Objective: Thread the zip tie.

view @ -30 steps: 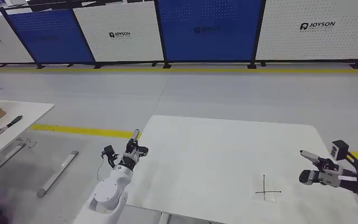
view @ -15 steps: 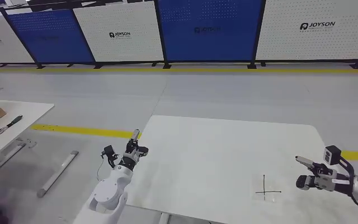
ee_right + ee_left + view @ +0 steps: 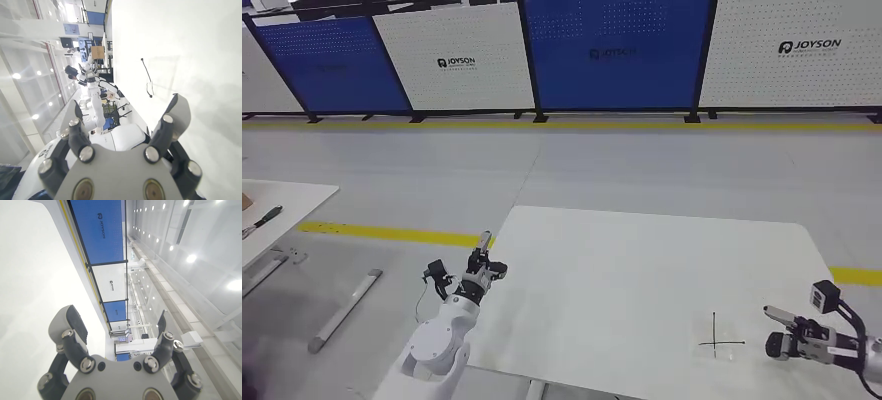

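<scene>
Jaws of R gripper (image 3: pixel 125 102) stood wide apart w/ nothing between them, over the white table (image 3: pixel 189 37) near its right edge on the robot's side. L gripper (image 3: pixel 119 315) was likewise spread & empty, at the table's left edge, well apart from the work. Zip tie (image 3: pixel 146 69) lay flat on the table ahead of R gripper, touched by neither arm. A second black strip (image 3: pixel 149 90) lay just beside its near end, & in top view the two read as a thin dark cross (image 3: pixel 715 340) near R gripper. Step in hand, as I judged it: approach & pick-up, task barely begun, no threading yet. To do it well, R arm prob. needed to come down square over the strip's mid-length, pads across the narrow width, & close only once both pads straddled it. A thin flat strip on a smooth top tends to skate or slip under a pad, so a slow, careful descent. It should take one strip only; w/ the two so close, a sloppy pinch could drag both. L gripper would have to come across to take the head or tail for the feed. Tie itself was thin, black, long & slightly bowed, w/ a small square head at its far end. The 2nd strip looked shorter & more curved, head at its near end. Both prob. light & springy.
</scene>
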Action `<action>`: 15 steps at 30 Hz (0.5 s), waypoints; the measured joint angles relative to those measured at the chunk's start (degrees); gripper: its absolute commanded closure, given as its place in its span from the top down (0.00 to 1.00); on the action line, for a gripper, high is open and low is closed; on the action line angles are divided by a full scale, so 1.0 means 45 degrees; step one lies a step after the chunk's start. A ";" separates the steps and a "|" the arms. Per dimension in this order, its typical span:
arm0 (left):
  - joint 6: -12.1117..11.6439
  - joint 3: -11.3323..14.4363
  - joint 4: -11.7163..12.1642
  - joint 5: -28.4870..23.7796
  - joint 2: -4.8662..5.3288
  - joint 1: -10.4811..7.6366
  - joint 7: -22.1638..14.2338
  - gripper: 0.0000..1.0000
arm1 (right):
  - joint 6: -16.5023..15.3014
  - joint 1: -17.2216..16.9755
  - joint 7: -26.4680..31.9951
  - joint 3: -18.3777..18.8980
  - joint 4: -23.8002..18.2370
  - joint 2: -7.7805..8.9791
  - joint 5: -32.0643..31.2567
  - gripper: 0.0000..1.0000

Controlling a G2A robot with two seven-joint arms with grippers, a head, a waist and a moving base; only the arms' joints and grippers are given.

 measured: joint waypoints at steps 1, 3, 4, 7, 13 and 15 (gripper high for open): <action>0.0000 0.0000 0.0000 0.0000 0.0000 0.0000 0.0000 1.00 | 0.0008 0.0101 0.0000 -0.0388 -0.0054 0.0139 -0.0114 1.00; 0.0000 0.0000 0.0000 0.0000 0.0000 0.0000 0.0000 1.00 | 0.0191 0.0268 0.0000 -0.0744 -0.0031 0.0290 -0.0182 1.00; 0.0000 0.0000 0.0000 0.0000 0.0000 0.0000 0.0000 1.00 | 0.0231 0.0292 0.0000 -0.0778 -0.0015 0.0308 -0.0176 1.00; 0.0000 0.0000 0.0000 0.0000 0.0000 0.0000 0.0000 1.00 | 0.0229 0.0284 0.0000 -0.0748 -0.0011 0.0297 -0.0162 1.00; 0.0000 0.0000 0.0000 0.0000 0.0000 0.0000 0.0000 1.00 | 0.0194 0.0261 -0.0012 -0.0799 -0.0069 0.0294 -0.0212 1.00; 0.0000 0.0000 0.0000 0.0000 0.0000 0.0000 0.0000 1.00 | 0.0127 0.0274 -0.0076 -0.1118 -0.0255 0.0266 -0.0581 1.00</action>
